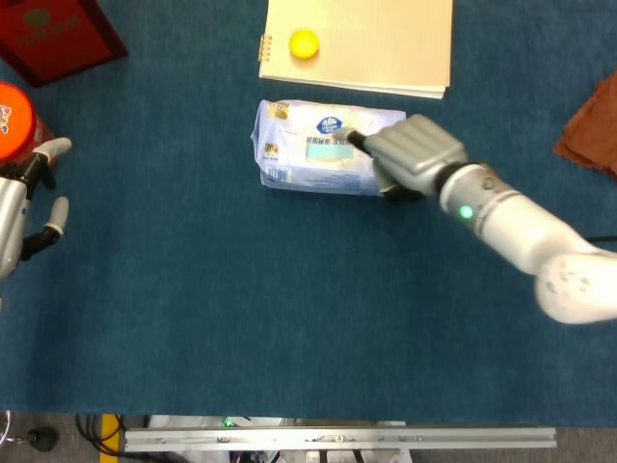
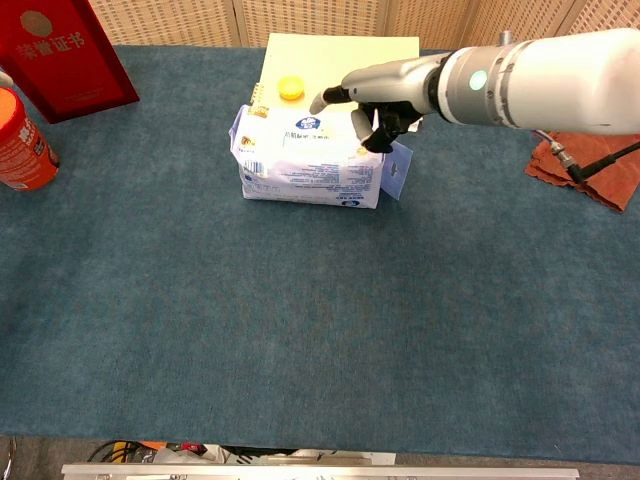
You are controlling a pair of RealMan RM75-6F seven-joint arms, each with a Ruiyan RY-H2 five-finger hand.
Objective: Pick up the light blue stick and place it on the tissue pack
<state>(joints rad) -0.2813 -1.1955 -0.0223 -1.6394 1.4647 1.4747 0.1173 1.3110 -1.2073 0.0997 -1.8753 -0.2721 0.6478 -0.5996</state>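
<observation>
The tissue pack (image 1: pixel 308 145) (image 2: pixel 300 160), pale blue and white, lies in the middle of the far half of the blue table. My right hand (image 1: pixel 415 154) (image 2: pixel 385 90) hovers over the pack's right end. One finger points left across the top, and the others curl under the palm. Neither view shows a light blue stick, and whatever lies under the curled fingers is hidden. My left hand (image 1: pixel 19 207) sits at the table's far left edge in the head view, fingers apart and holding nothing.
A yellow notepad (image 1: pixel 376 43) (image 2: pixel 340 65) with a yellow cap (image 1: pixel 305 43) lies behind the pack. A red book (image 1: pixel 58 34) and an orange can (image 1: pixel 14 121) stand at the far left. A rust cloth (image 2: pixel 590 170) lies at the right.
</observation>
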